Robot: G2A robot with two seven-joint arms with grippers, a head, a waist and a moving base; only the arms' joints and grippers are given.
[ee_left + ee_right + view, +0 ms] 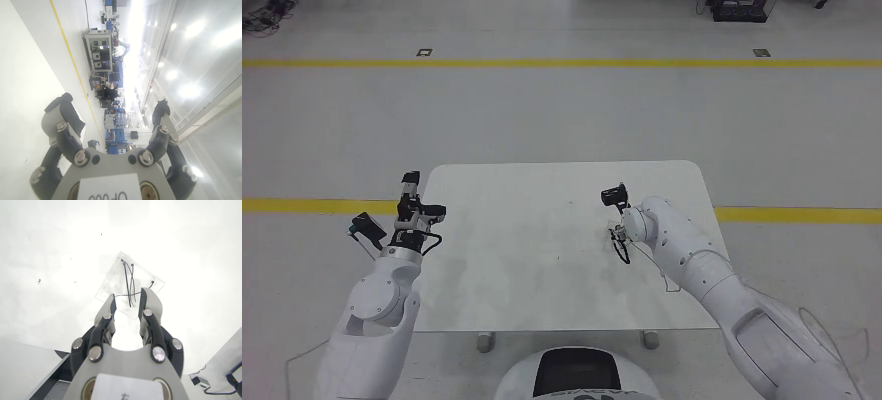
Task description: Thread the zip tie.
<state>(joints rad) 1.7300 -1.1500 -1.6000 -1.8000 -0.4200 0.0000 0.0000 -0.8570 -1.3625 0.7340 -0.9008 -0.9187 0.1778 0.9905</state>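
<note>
**Item 1 — right gripper** (128, 293). It hangs directly above a clear, square, shallow plastic tray (111, 281). The jaws are apart and there is nothing between them. We judge the placement deliberate: the gap is lined up over the tray's contents, as for a straight descent and pick.

**Item 2 — four thin black plastic zip ties** (125, 279). They lie loose inside the tray. Three run lengthwise, two of them crossing each other, and the fourth is laid across them. Their small square heads sit toward one rim. Each strap lies open with no loop closed, so we take the threading as not yet begun. We cannot tell which of the four the task means.

**Item 3 — left gripper** (113, 101). It is held at the table's left edge, well apart from the tray, and points out at the room. The jaws are spread wide and empty. We read this as a parked pose that keeps it clear of the pick. Threading will likely need it for a second hold.

**Item 4 — white rectangular table** (542, 280). The top is matte with a few dark specks, and the tray rests on its right half.

**Item 5 — room.**
- Pale grey floor (542, 120) crossed by a yellow line (542, 63).
- A metal-framed equipment rack (98, 51) with blue workstations beyond it.
- Bright ceiling lights (189, 28).
</note>
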